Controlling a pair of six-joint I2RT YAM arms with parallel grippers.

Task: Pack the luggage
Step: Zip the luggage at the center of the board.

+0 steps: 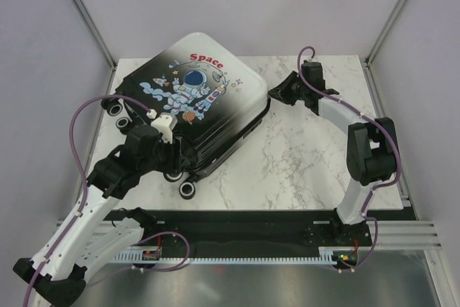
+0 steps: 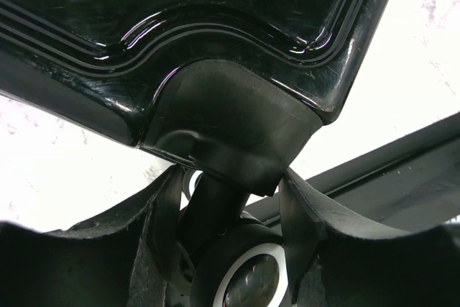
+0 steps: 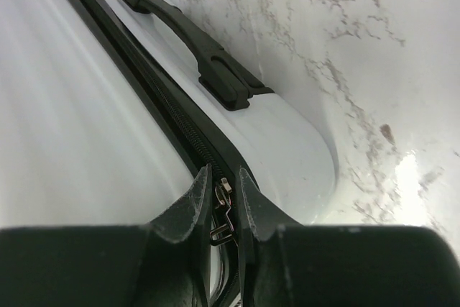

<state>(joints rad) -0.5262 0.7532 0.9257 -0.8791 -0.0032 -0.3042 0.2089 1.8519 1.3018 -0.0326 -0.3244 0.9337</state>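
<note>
The luggage (image 1: 194, 98) lies flat on the marble surface (image 1: 302, 156), left of centre, printed shell upward and both halves brought together; nothing inside it can be seen, so whether it is packed cannot be told. No other container is in view.

At its white end, the right hand (image 3: 223, 174) is closed to a narrow pinch on the zipper pull (image 3: 223, 210), with the zipper track (image 3: 165, 106) running away toward the side handle (image 3: 194, 41). At a black corner, the left hand (image 2: 231, 172) straddles the wheel housing (image 2: 230, 120) just above the wheel (image 2: 244, 278); its fingers appear pressed to both sides, half closed on it as a brace.

The likeliest trouble, I judge, is the small metal pull slipping out of the pinch if it is drawn off the line of the track; the rounded corner close by could make the slider bind. The glossy shell could also slide or turn on the smooth surface if the left hand's hold on the housing gives way; a hard tug might lift the light case.
</note>
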